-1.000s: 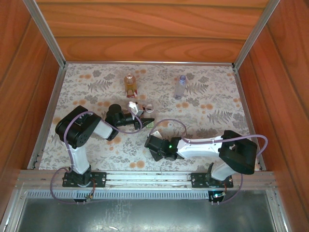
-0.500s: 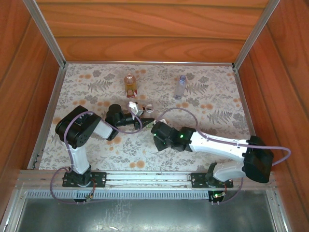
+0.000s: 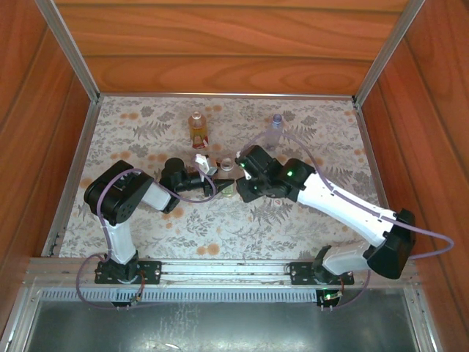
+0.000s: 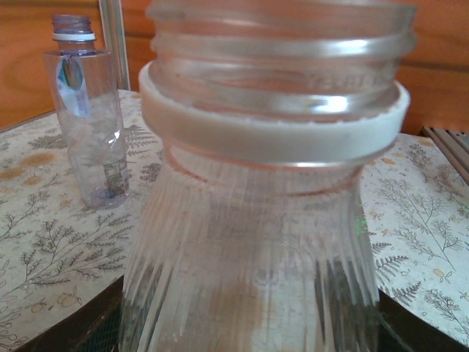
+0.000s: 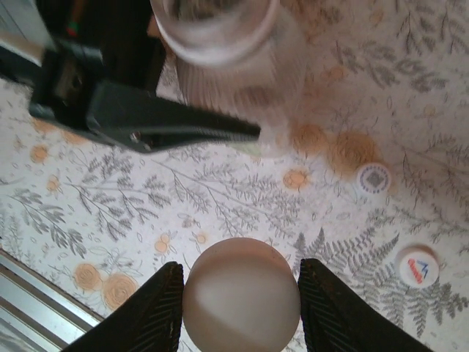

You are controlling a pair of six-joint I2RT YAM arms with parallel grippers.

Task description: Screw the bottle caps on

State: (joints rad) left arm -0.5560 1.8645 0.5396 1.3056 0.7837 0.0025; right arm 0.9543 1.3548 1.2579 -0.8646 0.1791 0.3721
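My left gripper [image 3: 220, 185] is shut on a clear ribbed bottle [image 4: 256, 242] with a white neck ring and an open mouth [image 5: 216, 26], holding it upright. My right gripper [image 5: 240, 268] is shut on a round white bottle cap [image 5: 242, 301], and sits just right of that bottle [image 3: 227, 167] in the top view, close to the left gripper's dark finger [image 5: 168, 125]. Two more white caps [image 5: 374, 178] [image 5: 418, 265] lie on the cloth. An amber bottle [image 3: 198, 126] and a bluish plain bottle [image 3: 275, 130] stand farther back.
The table is covered with a flower and fern print cloth [image 3: 308, 213]. Wooden walls and aluminium rails [image 3: 73, 161] close it in on three sides. The bluish bottle [image 4: 82, 110] stands uncapped behind and to the right of the held bottle.
My right arm has swung from the near centre of the table out and back, carrying the cap up beside the held bottle. The left arm has stayed still.
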